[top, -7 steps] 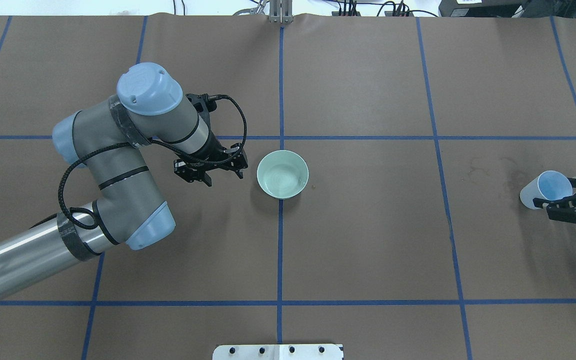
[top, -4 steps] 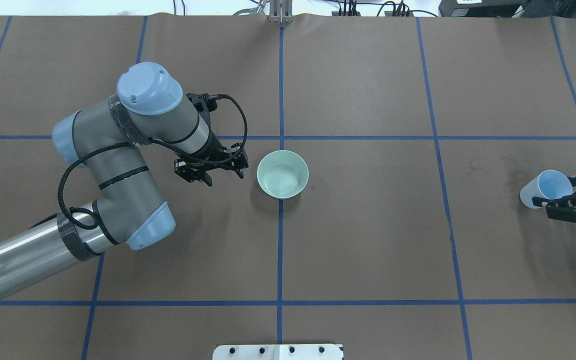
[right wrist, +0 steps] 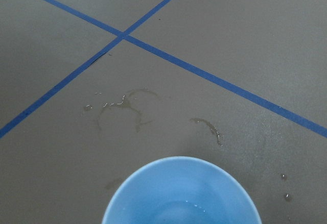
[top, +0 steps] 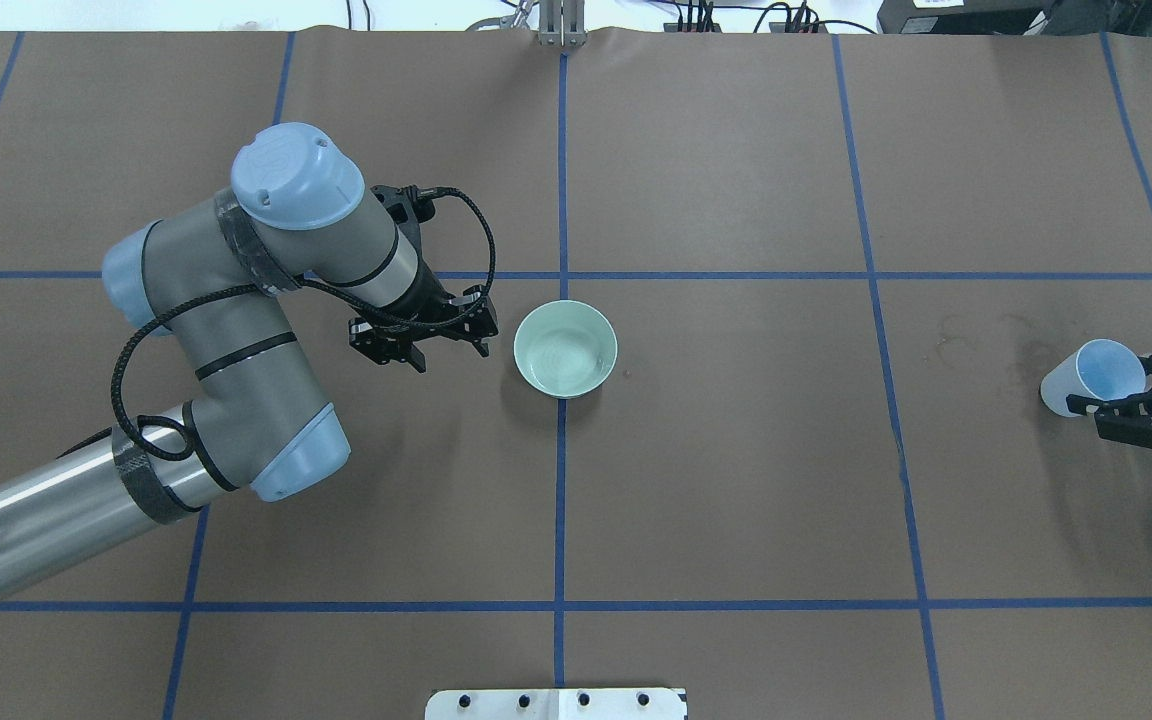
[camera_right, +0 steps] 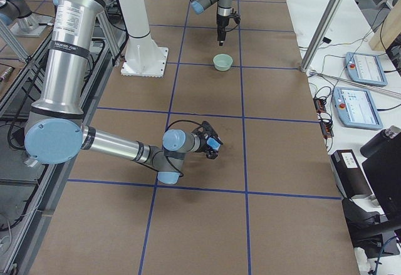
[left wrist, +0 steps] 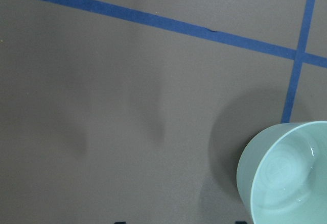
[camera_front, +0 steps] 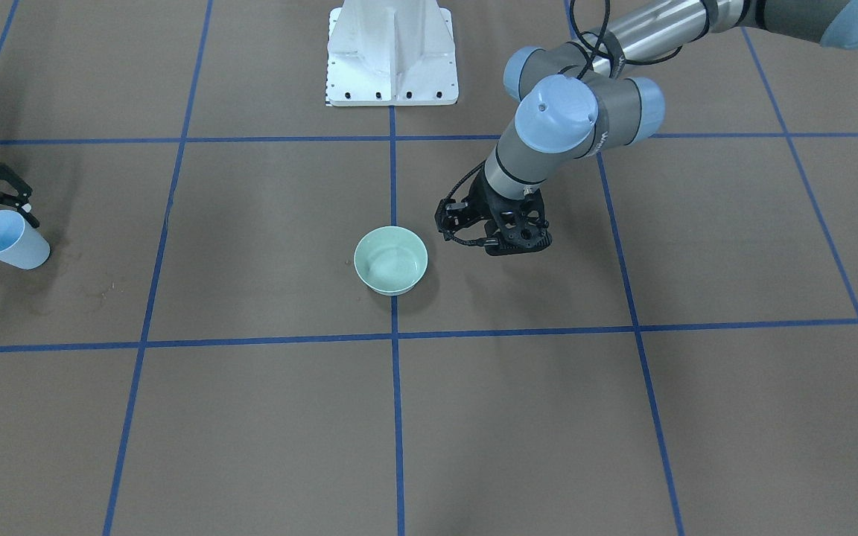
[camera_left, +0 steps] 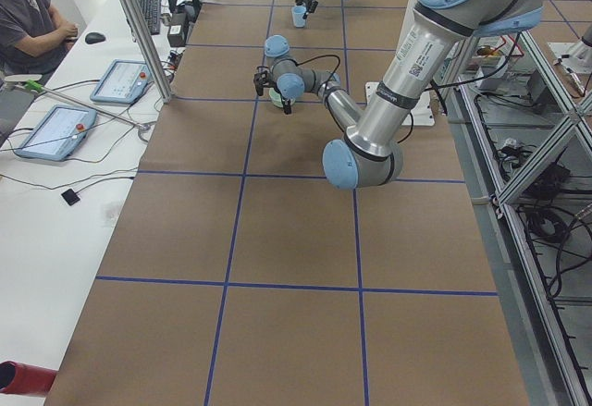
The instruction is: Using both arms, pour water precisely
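Note:
A pale green bowl stands at the table's middle. It looks empty, with its bare bottom showing in the left wrist view. My left gripper is open and empty, just left of the bowl and apart from it; in the front view it is on the bowl's right. My right gripper is open around a light blue cup at the far right edge, tilted toward the table's middle. The cup's inside shows small glints at the bottom.
Wet marks lie on the brown paper in front of the cup, also seen from overhead. Blue tape lines grid the table. The white pedestal stands at the robot's edge. Operator tablets sit beside the table.
Almost nothing. The left arm's elbow has shifted very slightly to the left. Both grippers, the bowl and the cup stay where they were.

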Tool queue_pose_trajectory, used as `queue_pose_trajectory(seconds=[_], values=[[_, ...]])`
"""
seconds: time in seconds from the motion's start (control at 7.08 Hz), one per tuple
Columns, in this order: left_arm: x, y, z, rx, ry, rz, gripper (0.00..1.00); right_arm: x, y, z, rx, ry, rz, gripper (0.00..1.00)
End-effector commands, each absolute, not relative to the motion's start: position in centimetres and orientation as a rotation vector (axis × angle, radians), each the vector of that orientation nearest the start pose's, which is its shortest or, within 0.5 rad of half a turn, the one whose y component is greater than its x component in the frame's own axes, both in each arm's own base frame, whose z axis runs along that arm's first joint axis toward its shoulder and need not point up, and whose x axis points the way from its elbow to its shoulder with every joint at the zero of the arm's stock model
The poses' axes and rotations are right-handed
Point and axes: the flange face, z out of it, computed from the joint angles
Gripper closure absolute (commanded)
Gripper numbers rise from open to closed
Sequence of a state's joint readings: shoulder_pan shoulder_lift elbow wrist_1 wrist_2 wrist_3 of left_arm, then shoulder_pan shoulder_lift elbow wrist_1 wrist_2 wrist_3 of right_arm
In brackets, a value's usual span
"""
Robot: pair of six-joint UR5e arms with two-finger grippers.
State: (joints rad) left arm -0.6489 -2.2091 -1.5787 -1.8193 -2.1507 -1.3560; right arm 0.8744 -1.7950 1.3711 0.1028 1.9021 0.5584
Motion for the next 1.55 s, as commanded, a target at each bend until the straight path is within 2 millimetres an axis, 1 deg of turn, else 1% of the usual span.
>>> queue_pose_trajectory(seconds=[0.0,0.14,0.28,0.42,0.56,0.71,0.85,0.99,1.13,1.27,1.41], values=[[50.4,-48.2,24.1,-0.125,1.015,-0.137,0.23,-17.1,-36.1,67.2,0.842,-0.965,-0.327,0.21],[50.4,-48.2,24.0,-0.124,1.016,-0.136,0.23,-17.3,-36.4,66.9,0.848,-0.971,-0.325,0.30],[50.3,-48.1,23.8,-0.122,1.020,-0.135,0.23,-17.3,-36.4,66.6,0.849,-0.976,-0.324,0.46],[50.2,-48.0,23.6,-0.122,1.024,-0.134,0.23,-17.4,-36.6,65.8,0.864,-0.984,-0.326,0.64],[50.0,-48.0,23.5,-0.120,1.028,-0.132,0.23,-18.0,-37.2,64.6,0.883,-0.996,-0.327,0.88],[48.5,-49.1,23.3,-0.114,1.038,-0.142,0.23,-19.2,-38.6,63.1,0.892,-1.014,-0.322,1.00],[46.1,-49.1,25.4,-0.144,1.046,-0.138,0.24,-20.9,-40.6,61.2,0.857,-1.028,-0.291,1.00],[42.9,-49.6,27.7,-0.132,1.048,-0.096,0.24,-22.8,-42.8,57.6,0.808,-1.042,-0.243,1.00],[40.5,-50.2,30.2,-0.124,1.038,-0.079,0.24,-24.9,-43.6,53.9,0.769,-1.032,-0.254,1.00],[39.2,-50.7,32.0,-0.105,1.022,-0.059,0.24,-28.5,-44.7,48.7,0.731,-1.021,-0.275,1.00],[38.1,-51.0,33.7,-0.094,1.006,-0.047,0.24,-32.7,-45.3,43.4,0.693,-0.996,-0.296,1.00]])
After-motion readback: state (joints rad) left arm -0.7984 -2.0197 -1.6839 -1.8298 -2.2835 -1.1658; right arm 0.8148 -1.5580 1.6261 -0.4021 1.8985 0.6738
